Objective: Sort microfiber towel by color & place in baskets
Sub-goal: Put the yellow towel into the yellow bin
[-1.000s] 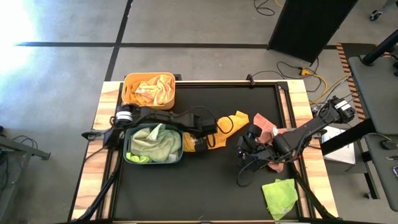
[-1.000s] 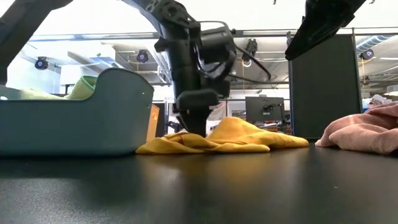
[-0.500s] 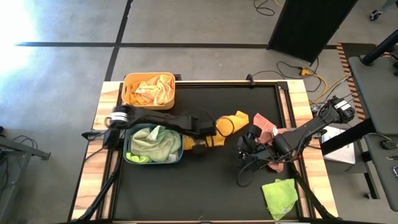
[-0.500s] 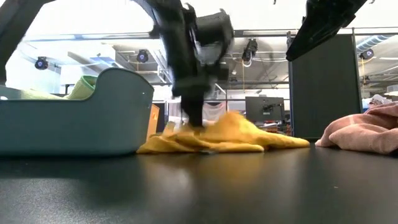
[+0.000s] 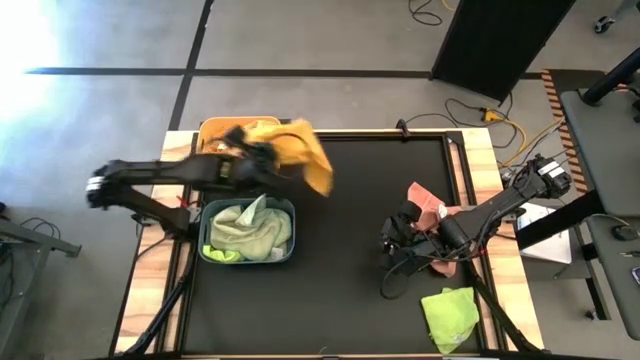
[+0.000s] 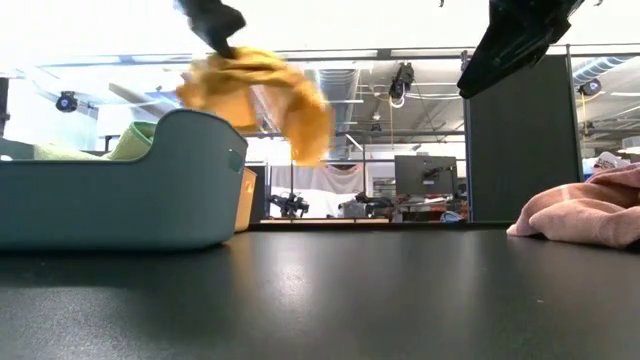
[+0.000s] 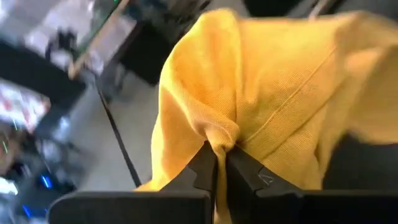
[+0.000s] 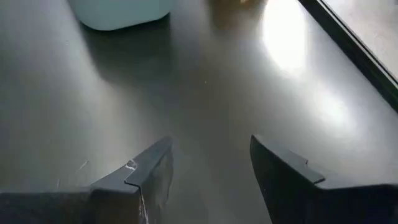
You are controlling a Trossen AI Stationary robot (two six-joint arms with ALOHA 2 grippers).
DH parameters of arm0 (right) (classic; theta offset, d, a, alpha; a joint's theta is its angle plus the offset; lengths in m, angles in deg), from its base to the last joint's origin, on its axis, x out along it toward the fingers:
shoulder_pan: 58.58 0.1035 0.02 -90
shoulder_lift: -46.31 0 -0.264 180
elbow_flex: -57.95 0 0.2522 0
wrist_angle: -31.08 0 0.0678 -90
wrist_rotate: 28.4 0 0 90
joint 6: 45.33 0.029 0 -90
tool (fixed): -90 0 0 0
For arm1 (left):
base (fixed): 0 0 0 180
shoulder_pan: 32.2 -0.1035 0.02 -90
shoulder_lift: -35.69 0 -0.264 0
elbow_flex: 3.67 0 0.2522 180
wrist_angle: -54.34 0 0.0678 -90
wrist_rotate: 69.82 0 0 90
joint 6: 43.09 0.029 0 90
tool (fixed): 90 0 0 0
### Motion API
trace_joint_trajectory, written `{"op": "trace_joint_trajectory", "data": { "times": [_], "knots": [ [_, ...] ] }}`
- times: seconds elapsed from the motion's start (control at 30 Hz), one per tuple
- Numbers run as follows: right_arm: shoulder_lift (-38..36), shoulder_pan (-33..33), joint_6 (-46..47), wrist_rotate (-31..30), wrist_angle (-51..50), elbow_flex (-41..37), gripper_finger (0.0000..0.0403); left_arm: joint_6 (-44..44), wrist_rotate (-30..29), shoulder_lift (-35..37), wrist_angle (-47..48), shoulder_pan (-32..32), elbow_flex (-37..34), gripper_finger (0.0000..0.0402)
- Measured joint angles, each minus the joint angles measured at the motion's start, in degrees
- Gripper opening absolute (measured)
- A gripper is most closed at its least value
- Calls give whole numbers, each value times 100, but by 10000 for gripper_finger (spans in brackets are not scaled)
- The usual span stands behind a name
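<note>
The yellow towel (image 5: 298, 152) has left the desk (image 5: 340, 300); your left gripper (image 7: 217, 163), jaws clamped on it, now carries it beside the yellow-orange basket (image 5: 212, 128). Centre fully over the basket before releasing. Right gripper (image 8: 208, 171) waits, jaws apart.

Table (image 5: 340, 290): a black mat surface with a light wooden border is carrying everything.
Yellow-orange basket (image 5: 208, 135): is sitting on the table edge, just under the left gripper (image 5: 240, 150) jaws.
Blue-grey basket (image 5: 246, 256): is standing on the mat near the left jaws, beside the yellow-orange basket; light green cloth is lying inside.
Pink towel (image 5: 428, 199): is lying crumpled on the mat, just beside the right gripper (image 5: 392, 238) jaws.
Green towel (image 5: 449, 315): is lying on the mat near the wooden border, apart from the right jaws, well apart from the left jaws.
</note>
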Motion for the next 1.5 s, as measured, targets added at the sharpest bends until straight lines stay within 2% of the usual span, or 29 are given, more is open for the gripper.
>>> {"op": "trace_joint_trajectory", "data": {
  "times": [0.13,0.23,0.43,0.57,0.73,0.97,1.27,1.3,1.43,1.5],
  "knots": [
    [0,0,-52,-2,4,-2,203,-1425,234,1016,1135,-408,-383,1],
    [0,-4,-83,-7,6,-2,203,-2002,281,1485,1715,-713,-735,0],
    [0,-2,-135,-136,22,-2,203,-2021,201,2239,1778,-909,-1005,0],
    [0,0,-5,-110,25,-1,203,-2089,-160,2604,2265,-909,-727,0],
    [0,0,79,95,31,-6,203,-2330,-322,3070,2664,-911,-551,0],
    [0,0,9,91,39,-34,203,-2476,-319,3510,2672,-918,-724,0],
    [0,0,114,85,60,-52,203,-2419,-419,3360,2385,-918,-1327,0],
    [0,0,114,85,60,-52,203,-2317,-325,3308,2189,-918,-1407,0],
    [0,0,114,2,69,-65,203,-1953,866,3066,987,-923,-1668,0],
    [0,0,114,-27,91,-75,203,-1730,1280,2858,509,-971,-1765,0]
  ]
}}
